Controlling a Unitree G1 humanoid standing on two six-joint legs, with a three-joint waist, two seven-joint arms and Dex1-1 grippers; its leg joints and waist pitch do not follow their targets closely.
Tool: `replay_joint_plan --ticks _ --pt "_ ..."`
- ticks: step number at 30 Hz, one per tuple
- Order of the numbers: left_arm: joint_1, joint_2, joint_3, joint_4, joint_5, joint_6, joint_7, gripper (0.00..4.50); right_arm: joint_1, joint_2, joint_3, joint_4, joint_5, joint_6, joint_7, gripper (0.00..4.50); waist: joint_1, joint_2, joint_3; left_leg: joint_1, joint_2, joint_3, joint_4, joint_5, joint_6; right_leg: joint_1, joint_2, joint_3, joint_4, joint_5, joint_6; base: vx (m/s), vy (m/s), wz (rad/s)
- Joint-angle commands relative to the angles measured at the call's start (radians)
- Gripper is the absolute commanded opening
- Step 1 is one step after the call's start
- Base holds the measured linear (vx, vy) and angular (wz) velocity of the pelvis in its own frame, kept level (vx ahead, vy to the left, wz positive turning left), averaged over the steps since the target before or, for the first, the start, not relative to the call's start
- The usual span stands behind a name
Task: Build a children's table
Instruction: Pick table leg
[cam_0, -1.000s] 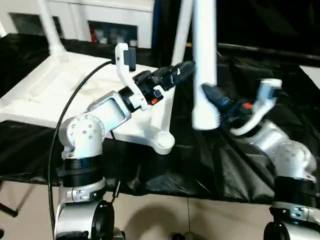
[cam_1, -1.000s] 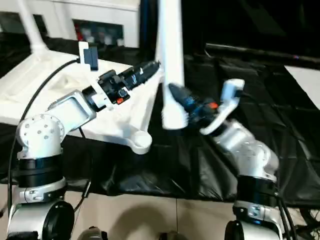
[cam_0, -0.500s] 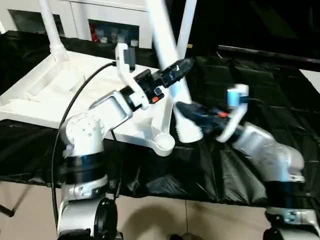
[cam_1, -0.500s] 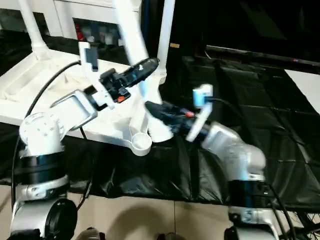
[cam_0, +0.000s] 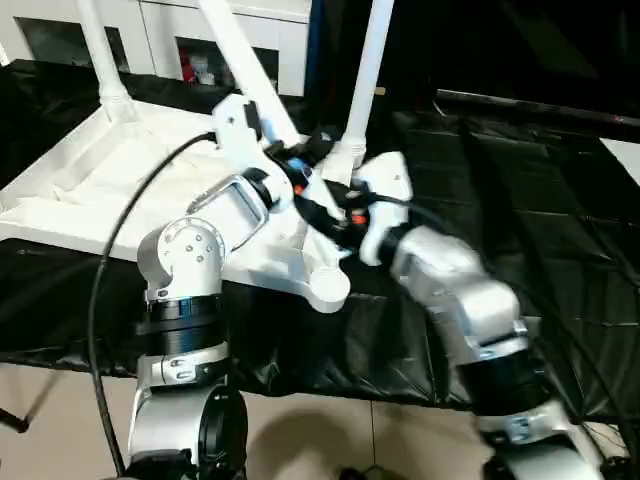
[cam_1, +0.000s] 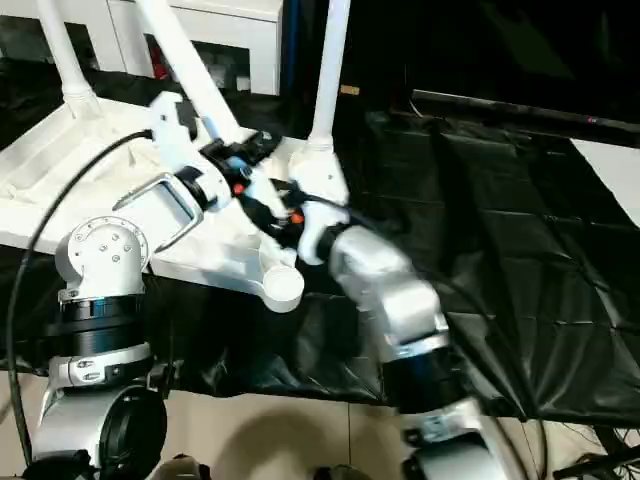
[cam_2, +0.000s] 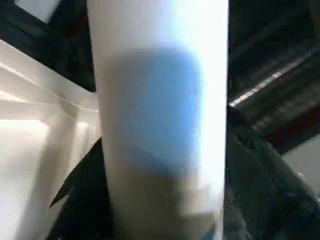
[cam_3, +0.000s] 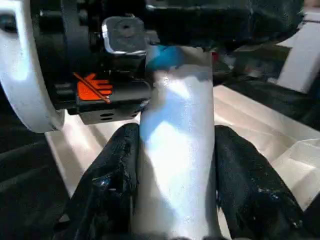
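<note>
Black-covered bench carries upturned white top, 2 legs standing in far corners; loose leg leans over near corner socket; right hand clamped on it; left hand straddles it, grip unclear.

My forearms are silver with rounded joint housings and black collars. A black cable loops along my left arm, white brackets sit at my wrists, and an orange mark shows on black housing near my black fingers.
</note>
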Motion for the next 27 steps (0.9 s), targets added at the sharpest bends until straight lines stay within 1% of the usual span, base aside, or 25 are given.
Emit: replay_joint_plan --ticks 1,2,3,5,6,8,9,10,11,13,14,15,16,17,18,19,20,21,22,23,24,25,26,27 --pt "-0.033 -0.012 -0.020 0.013 0.025 -0.017 0.025 2.89 -0.021 0.008 0.010 0.006 -0.029 -0.027 -0.027 1.87 -0.007 0.013 -0.087 0.019 -0.024 0.013 -0.064 -0.260 -0.044 0.060 -0.037 0.023 -0.077 -0.258 -0.084 0.000 0.000 0.00" --pt "-0.036 -0.026 -0.011 0.013 0.034 -0.033 0.054 2.83 -0.023 0.017 0.020 0.013 -0.048 -0.053 -0.042 1.87 -0.007 0.014 -0.087 0.018 -0.024 0.012 -0.065 -0.264 -0.044 0.059 -0.038 0.023 -0.077 -0.265 -0.080 0.000 0.000 0.00" --pt "-0.035 -0.022 -0.023 0.012 0.042 -0.036 0.044 2.72 -0.025 0.021 0.023 0.015 -0.053 -0.061 -0.045 1.87 -0.007 0.012 -0.086 0.020 -0.024 0.013 -0.064 -0.267 -0.044 0.058 -0.038 0.023 -0.078 -0.271 -0.076 0.000 0.000 0.00" --pt "-0.032 -0.019 -0.038 0.008 0.047 -0.042 0.042 2.53 -0.027 0.026 0.025 0.016 -0.054 -0.068 -0.049 1.87 -0.007 0.010 -0.086 0.018 -0.025 0.013 -0.064 -0.263 -0.042 0.059 -0.037 0.023 -0.078 -0.274 -0.070 0.000 0.000 0.00" --pt "-0.031 -0.018 -0.043 0.006 0.048 -0.044 0.040 2.50 -0.028 0.027 0.025 0.016 -0.054 -0.070 -0.050 1.87 -0.006 0.011 -0.086 0.018 -0.025 0.013 -0.064 -0.262 -0.041 0.059 -0.037 0.024 -0.077 -0.274 -0.068 0.000 0.000 0.00" --pt "-0.023 -0.002 -0.076 -0.004 0.062 -0.065 0.012 2.40 -0.035 0.032 0.026 0.018 -0.054 -0.082 -0.050 1.87 -0.008 0.009 -0.086 0.018 -0.025 0.014 -0.064 -0.258 -0.037 0.058 -0.037 0.024 -0.077 -0.274 -0.064 0.000 0.000 0.00" --pt "-0.021 0.002 -0.084 -0.005 0.071 -0.075 0.009 2.27 -0.037 0.031 0.027 0.019 -0.056 -0.087 -0.049 1.87 -0.008 0.010 -0.087 0.018 -0.025 0.014 -0.063 -0.257 -0.037 0.057 -0.038 0.024 -0.077 -0.271 -0.066 0.000 0.000 0.00" --pt "-0.019 -0.002 -0.081 -0.007 0.071 -0.082 0.012 2.14 -0.038 0.035 0.022 0.019 -0.054 -0.079 -0.052 1.87 -0.009 0.008 -0.086 0.018 -0.025 0.014 -0.064 -0.255 -0.038 0.058 -0.037 0.025 -0.076 -0.264 -0.069 0.000 0.000 0.00" --pt "-0.018 -0.004 -0.079 -0.008 0.071 -0.089 0.010 2.14 -0.040 0.036 0.019 0.019 -0.054 -0.078 -0.053 1.87 -0.009 0.007 -0.086 0.018 -0.025 0.015 -0.063 -0.255 -0.038 0.058 -0.037 0.025 -0.075 -0.263 -0.071 0.000 0.000 0.00" --pt "-0.018 -0.007 -0.077 -0.010 0.072 -0.100 0.002 2.01 -0.043 0.037 0.017 0.023 -0.055 -0.078 -0.051 1.87 -0.008 0.008 -0.086 0.018 -0.025 0.015 -0.063 -0.254 -0.037 0.058 -0.037 0.025 -0.075 -0.263 -0.073 0.000 0.000 0.00" --pt "-0.018 -0.007 -0.077 -0.012 0.073 -0.105 0.000 1.97 -0.044 0.033 0.020 0.024 -0.057 -0.082 -0.044 1.87 -0.009 0.003 -0.086 0.017 -0.025 0.015 -0.063 -0.247 -0.035 0.060 -0.037 0.025 -0.074 -0.262 -0.072 0.000 0.000 0.00" --pt "-0.018 -0.005 -0.080 -0.013 0.073 -0.106 -0.007 1.96 -0.043 0.031 0.020 0.023 -0.055 -0.088 -0.034 1.87 -0.009 0.005 -0.086 0.018 -0.024 0.016 -0.062 -0.244 -0.035 0.058 -0.038 0.026 -0.074 -0.258 -0.073 0.000 0.000 0.00" --pt "-0.018 -0.004 -0.080 -0.014 0.074 -0.109 -0.010 1.96 -0.042 0.031 0.016 0.020 -0.045 -0.091 -0.021 1.87 -0.010 0.002 -0.086 0.018 -0.024 0.017 -0.062 -0.243 -0.033 0.058 -0.037 0.026 -0.075 -0.254 -0.074 0.000 0.000 0.00" --pt "-0.018 -0.004 -0.080 -0.014 0.075 -0.110 -0.011 1.96 -0.042 0.031 0.015 0.020 -0.043 -0.092 -0.019 2.22 -0.010 0.003 -0.086 0.018 -0.025 0.017 -0.062 -0.243 -0.032 0.058 -0.037 0.026 -0.074 -0.254 -0.074 0.000 0.000 0.00" --pt "-0.017 0.000 -0.084 -0.013 0.072 -0.114 -0.021 1.96 -0.042 0.031 0.006 0.018 -0.029 -0.092 -0.007 2.43 -0.009 0.004 -0.086 0.018 -0.025 0.017 -0.062 -0.242 -0.032 0.059 -0.037 0.026 -0.074 -0.254 -0.075 0.000 0.000 0.00" --pt "-0.015 0.003 -0.087 -0.015 0.071 -0.117 -0.026 1.95 -0.044 0.025 0.002 0.015 -0.014 -0.085 0.012 2.57 -0.009 0.001 -0.086 0.018 -0.024 0.017 -0.062 -0.243 -0.030 0.059 -0.038 0.026 -0.074 -0.260 -0.074 0.000 0.000 0.00" --pt "-0.015 0.004 -0.088 -0.015 0.070 -0.118 -0.027 1.95 -0.044 0.023 0.001 0.015 -0.011 -0.083 0.017 2.57 -0.009 -0.001 -0.085 0.019 -0.024 0.017 -0.062 -0.244 -0.026 0.058 -0.038 0.026 -0.075 -0.264 -0.073 0.000 0.000 0.00" --pt "-0.013 0.012 -0.095 -0.017 0.070 -0.124 -0.041 1.95 -0.049 0.009 -0.011 0.008 0.012 -0.069 0.046 2.63 -0.009 -0.006 -0.086 0.018 -0.025 0.018 -0.061 -0.246 -0.023 0.060 -0.038 0.025 -0.076 -0.274 -0.068 0.000 0.000 0.00" --pt "-0.013 0.016 -0.099 -0.018 0.070 -0.127 -0.048 1.95 -0.051 0.002 -0.018 0.005 0.024 -0.062 0.060 2.85 -0.008 -0.004 -0.086 0.018 -0.024 0.018 -0.062 -0.245 -0.021 0.060 -0.038 0.025 -0.075 -0.276 -0.067 0.000 0.000 0.00" --pt "-0.011 0.027 -0.104 -0.020 0.072 -0.130 -0.063 1.95 -0.057 -0.030 -0.033 -0.007 0.052 -0.046 0.108 2.85 -0.008 -0.007 -0.086 0.017 -0.023 0.018 -0.061 -0.240 -0.021 0.059 -0.039 0.026 -0.076 -0.276 -0.066 0.000 0.000 0.00" --pt "-0.010 0.035 -0.107 -0.021 0.073 -0.133 -0.073 1.94 -0.062 -0.053 -0.043 -0.015 0.071 -0.036 0.143 2.92 -0.005 -0.006 -0.087 0.019 -0.023 0.016 -0.061 -0.236 -0.017 0.061 -0.038 0.025 -0.074 -0.267 -0.067 0.000 0.000 0.00" --pt "-0.008 0.052 -0.117 -0.026 0.071 -0.133 -0.105 1.94 -0.070 -0.093 -0.067 -0.027 0.125 0.003 0.216 2.94 -0.005 -0.006 -0.088 0.019 -0.022 0.017 -0.060 -0.232 -0.015 0.060 -0.038 0.026 -0.073 -0.256 -0.068 0.000 0.000 0.00" --pt "-0.008 0.052 -0.117 -0.026 0.071 -0.133 -0.105 1.94 -0.070 -0.093 -0.067 -0.027 0.125 0.003 0.216 3.01 -0.002 -0.006 -0.088 0.020 -0.021 0.016 -0.061 -0.230 -0.010 0.062 -0.037 0.025 -0.072 -0.242 -0.073 0.000 0.000 0.00" --pt "-0.005 0.079 -0.132 -0.032 0.067 -0.128 -0.155 1.94 -0.089 -0.154 -0.116 -0.029 0.205 0.063 0.314 3.04 -0.003 -0.009 -0.087 0.018 -0.022 0.017 -0.061 -0.216 -0.009 0.065 -0.036 0.025 -0.070 -0.220 -0.078 0.000 0.000 0.00"
